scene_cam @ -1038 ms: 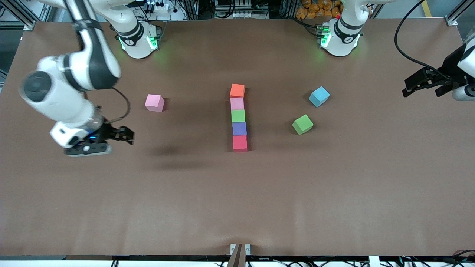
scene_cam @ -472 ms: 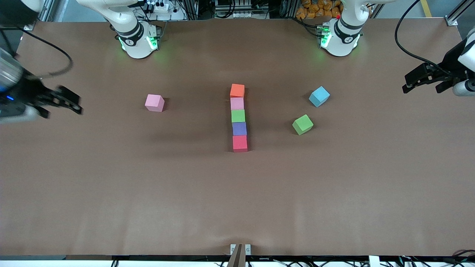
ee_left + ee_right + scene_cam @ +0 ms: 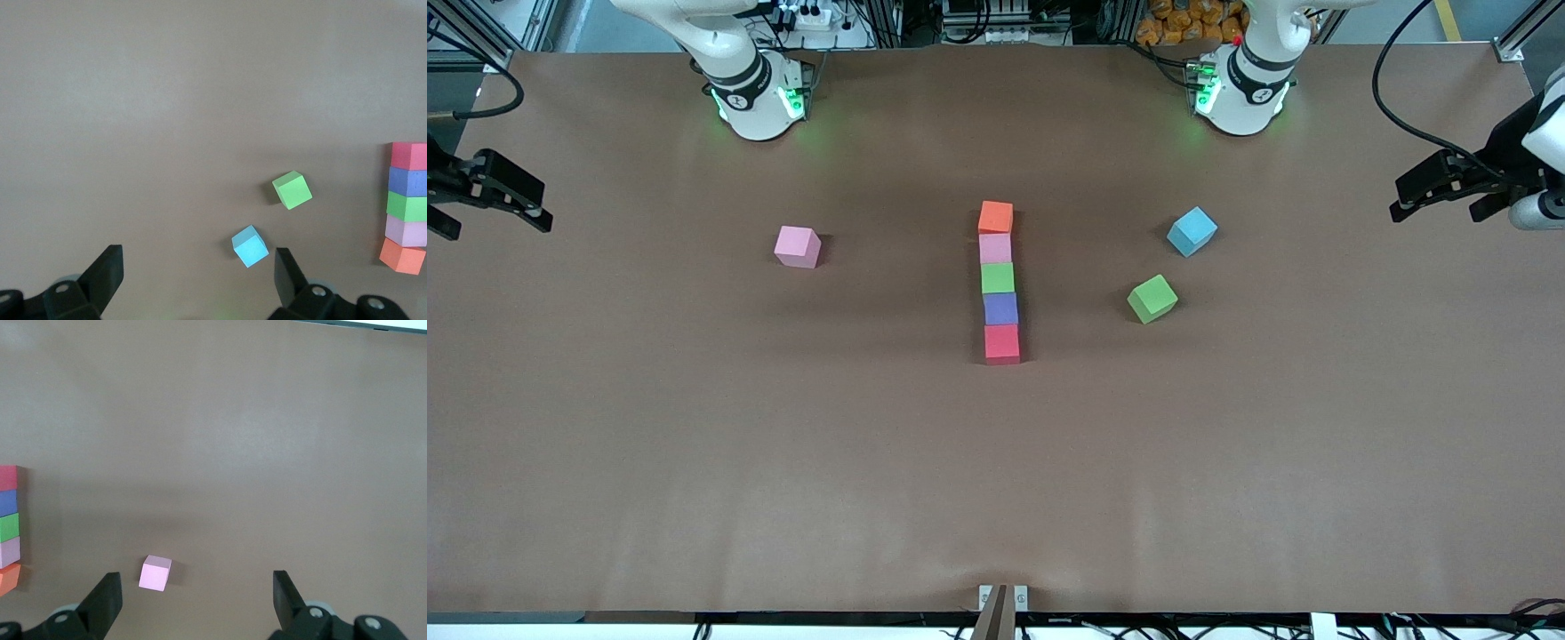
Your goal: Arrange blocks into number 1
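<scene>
five blocks touch in a straight column mid-desk [image 3: 694,462]: orange block [image 3: 995,217] farthest from the front camera, then pink [image 3: 995,248], green [image 3: 998,278], purple [image 3: 1000,308], red [image 3: 1002,343] nearest. a loose pink block [image 3: 797,246] lies toward the right arm's end; a light blue block [image 3: 1192,231] and loose green block [image 3: 1152,298] toward the left arm's. left gripper [image 3: 1440,191] and right gripper [image 3: 482,197] hover over the desk's ends, jaws wide open, empty.

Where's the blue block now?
Front view: the blue block lies loose toward the left arm's end, well apart from the column's orange block, just farther from the camera than the loose green block.
</scene>
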`<action>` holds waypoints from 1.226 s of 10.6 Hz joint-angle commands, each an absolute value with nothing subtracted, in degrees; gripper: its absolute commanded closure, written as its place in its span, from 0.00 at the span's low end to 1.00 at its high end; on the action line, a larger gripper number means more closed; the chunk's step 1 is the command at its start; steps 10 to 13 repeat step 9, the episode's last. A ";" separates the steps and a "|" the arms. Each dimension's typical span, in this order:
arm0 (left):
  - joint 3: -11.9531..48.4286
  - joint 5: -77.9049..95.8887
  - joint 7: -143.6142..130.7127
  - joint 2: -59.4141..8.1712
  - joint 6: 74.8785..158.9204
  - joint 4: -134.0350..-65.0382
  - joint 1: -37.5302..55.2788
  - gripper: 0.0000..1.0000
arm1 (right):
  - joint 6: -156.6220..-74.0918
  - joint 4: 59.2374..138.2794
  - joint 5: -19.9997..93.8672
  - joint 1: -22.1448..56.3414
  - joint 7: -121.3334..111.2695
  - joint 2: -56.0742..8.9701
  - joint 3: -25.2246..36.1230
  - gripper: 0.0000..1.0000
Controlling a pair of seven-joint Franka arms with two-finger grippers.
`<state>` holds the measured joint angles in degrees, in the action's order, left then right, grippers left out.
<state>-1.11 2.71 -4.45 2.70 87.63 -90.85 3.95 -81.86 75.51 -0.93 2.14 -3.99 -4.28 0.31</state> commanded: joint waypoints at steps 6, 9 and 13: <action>-1.14 -4.22 -3.69 3.43 85.78 -87.63 5.10 0.00 | -80.25 74.44 -1.93 2.29 -3.87 -4.57 0.00 0.00; -0.97 -4.04 -4.22 3.43 85.78 -87.63 5.10 0.00 | -80.24 74.44 -1.93 2.37 -3.87 -4.57 0.00 0.00; -0.97 -4.04 -4.22 3.43 85.78 -87.63 5.10 0.00 | -80.24 74.44 -1.93 2.37 -3.87 -4.57 0.00 0.00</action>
